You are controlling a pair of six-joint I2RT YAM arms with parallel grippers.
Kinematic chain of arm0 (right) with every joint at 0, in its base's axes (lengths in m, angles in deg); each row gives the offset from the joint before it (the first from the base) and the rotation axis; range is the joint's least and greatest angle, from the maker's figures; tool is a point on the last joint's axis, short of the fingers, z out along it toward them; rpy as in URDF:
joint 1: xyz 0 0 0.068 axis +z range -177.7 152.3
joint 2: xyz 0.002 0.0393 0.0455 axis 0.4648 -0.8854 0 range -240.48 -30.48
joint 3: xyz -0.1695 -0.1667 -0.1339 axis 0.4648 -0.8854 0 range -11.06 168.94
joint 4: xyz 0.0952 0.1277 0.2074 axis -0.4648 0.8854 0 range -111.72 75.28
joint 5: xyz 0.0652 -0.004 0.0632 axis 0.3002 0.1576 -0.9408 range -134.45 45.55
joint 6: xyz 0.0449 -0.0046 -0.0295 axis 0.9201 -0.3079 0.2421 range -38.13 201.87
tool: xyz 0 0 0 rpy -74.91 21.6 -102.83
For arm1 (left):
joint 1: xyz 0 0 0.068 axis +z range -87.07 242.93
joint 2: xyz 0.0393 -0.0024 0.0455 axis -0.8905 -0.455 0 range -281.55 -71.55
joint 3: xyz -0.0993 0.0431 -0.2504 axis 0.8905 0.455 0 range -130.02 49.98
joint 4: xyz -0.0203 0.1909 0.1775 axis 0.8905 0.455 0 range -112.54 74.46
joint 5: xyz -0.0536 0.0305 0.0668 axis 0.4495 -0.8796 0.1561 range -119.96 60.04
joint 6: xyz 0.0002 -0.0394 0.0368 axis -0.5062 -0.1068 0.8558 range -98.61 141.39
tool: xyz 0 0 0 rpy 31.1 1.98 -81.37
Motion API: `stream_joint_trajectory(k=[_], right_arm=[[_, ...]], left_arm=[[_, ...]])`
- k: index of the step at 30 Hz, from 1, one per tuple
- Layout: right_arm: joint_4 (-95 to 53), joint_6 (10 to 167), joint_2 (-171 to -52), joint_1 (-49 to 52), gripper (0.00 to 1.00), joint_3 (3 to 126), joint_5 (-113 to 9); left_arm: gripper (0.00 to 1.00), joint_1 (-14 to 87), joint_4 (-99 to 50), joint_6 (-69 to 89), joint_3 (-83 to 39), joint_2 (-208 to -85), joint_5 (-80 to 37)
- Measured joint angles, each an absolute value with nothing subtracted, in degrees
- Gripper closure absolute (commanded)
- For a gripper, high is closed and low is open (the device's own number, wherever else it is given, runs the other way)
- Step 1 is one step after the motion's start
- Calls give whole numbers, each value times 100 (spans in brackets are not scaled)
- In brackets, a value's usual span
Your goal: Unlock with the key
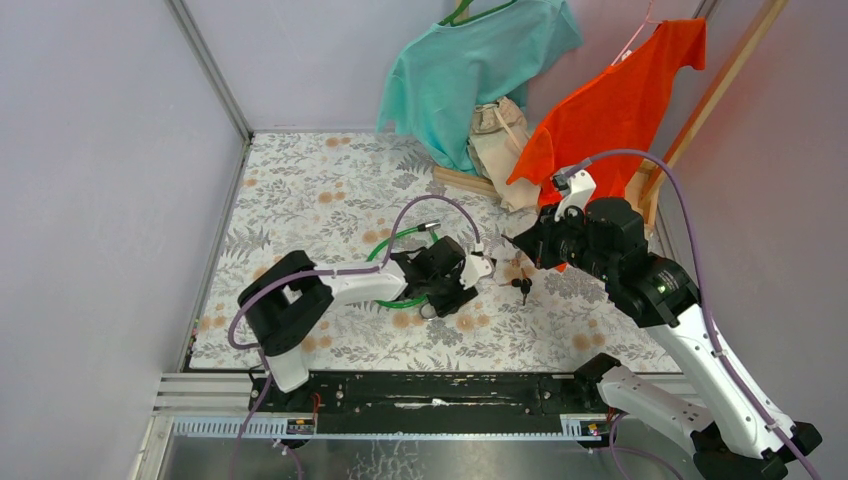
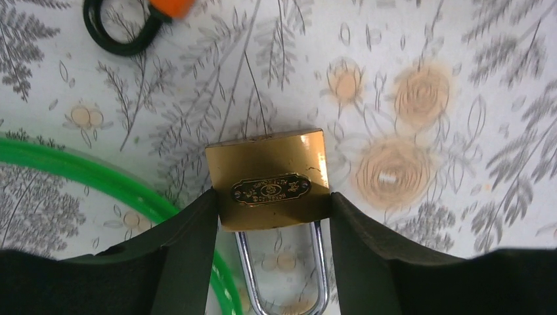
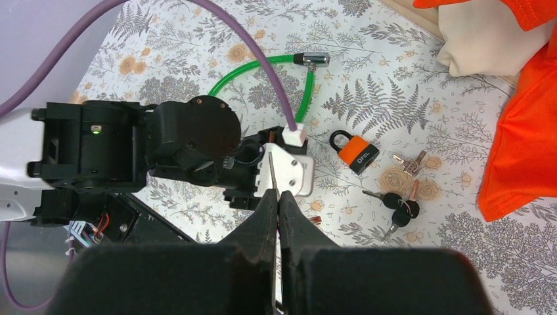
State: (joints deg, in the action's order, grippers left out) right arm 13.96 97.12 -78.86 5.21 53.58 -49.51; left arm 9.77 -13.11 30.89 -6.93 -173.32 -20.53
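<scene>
A brass padlock (image 2: 269, 177) with a steel shackle (image 2: 282, 275) sits between the jaws of my left gripper (image 2: 272, 207), which is shut on its body just above the floral cloth. In the top view the left gripper (image 1: 455, 283) is at the table's middle. My right gripper (image 3: 276, 194) is shut on a thin key (image 3: 270, 172) whose blade sticks out edge-on past the fingertips, above the left wrist. In the top view the right gripper (image 1: 525, 247) hovers to the right of the left one.
An orange padlock (image 3: 355, 152) with a black shackle lies nearby and shows in the left wrist view (image 2: 172, 5). A bunch of black-headed keys (image 3: 397, 207) and silver keys (image 3: 408, 162) lie right of it. A green cable lock (image 3: 263, 69) loops behind. Teal (image 1: 470, 60) and orange (image 1: 610, 100) shirts hang at the back.
</scene>
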Motion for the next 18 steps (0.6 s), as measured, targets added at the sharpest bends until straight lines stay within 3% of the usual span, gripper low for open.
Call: stream_joint_trajectory(k=[6, 18], right_arm=[[1394, 9712, -7908, 521, 100, 5358, -4966], [1326, 9718, -7965, 521, 100, 5358, -5095]], left_arm=[[80, 972, -553, 3845, -601, -16869, -2193], [99, 1049, 322, 4713, -605, -16100, -2778]])
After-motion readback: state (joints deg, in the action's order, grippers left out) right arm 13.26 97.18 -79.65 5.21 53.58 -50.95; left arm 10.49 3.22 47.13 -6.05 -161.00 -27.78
